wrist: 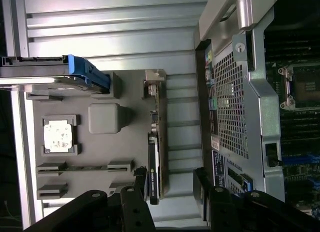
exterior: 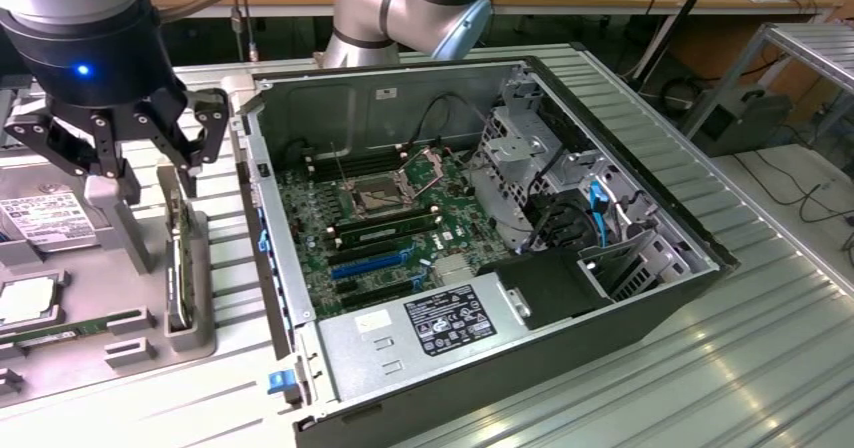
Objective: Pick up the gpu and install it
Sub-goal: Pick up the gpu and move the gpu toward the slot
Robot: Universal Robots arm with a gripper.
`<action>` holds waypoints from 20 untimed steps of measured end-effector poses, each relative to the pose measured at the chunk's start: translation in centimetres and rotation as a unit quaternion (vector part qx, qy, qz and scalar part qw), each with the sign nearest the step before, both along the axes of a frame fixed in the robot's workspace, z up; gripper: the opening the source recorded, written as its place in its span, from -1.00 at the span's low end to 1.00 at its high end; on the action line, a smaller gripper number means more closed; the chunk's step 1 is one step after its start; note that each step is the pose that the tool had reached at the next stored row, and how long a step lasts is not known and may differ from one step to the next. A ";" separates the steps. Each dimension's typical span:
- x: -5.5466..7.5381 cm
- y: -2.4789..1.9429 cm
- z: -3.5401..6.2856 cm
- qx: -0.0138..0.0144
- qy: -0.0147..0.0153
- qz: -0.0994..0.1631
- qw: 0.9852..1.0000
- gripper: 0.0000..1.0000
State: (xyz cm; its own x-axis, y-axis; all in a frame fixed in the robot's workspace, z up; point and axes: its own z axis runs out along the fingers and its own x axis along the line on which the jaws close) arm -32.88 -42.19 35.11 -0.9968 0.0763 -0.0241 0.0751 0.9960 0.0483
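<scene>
Open and empty at the gripper (exterior: 144,168). Below, between the 2 spread fingers and reaching just ahead: gpu (wrist: 154,157), on edge in gray holder (exterior: 198,336), long axis across the closing line.

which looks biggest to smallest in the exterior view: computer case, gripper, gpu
1. computer case
2. gripper, likely nearer the camera, so its rank is unsure
3. gpu, seen edge-on
</scene>
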 end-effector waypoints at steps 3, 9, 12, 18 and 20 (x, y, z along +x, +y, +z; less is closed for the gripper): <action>0.0 -0.20 0.00 0.000 0.000 0.000 1.000 0.00; 0.0 -0.36 0.00 0.000 0.000 0.000 1.000 0.00; 0.0 -0.36 -0.10 0.000 0.000 0.000 1.000 0.00; 0.0 -0.36 -0.50 0.000 0.000 0.000 1.000 0.00; 0.0 -0.36 -0.70 0.000 0.000 0.000 1.000 0.00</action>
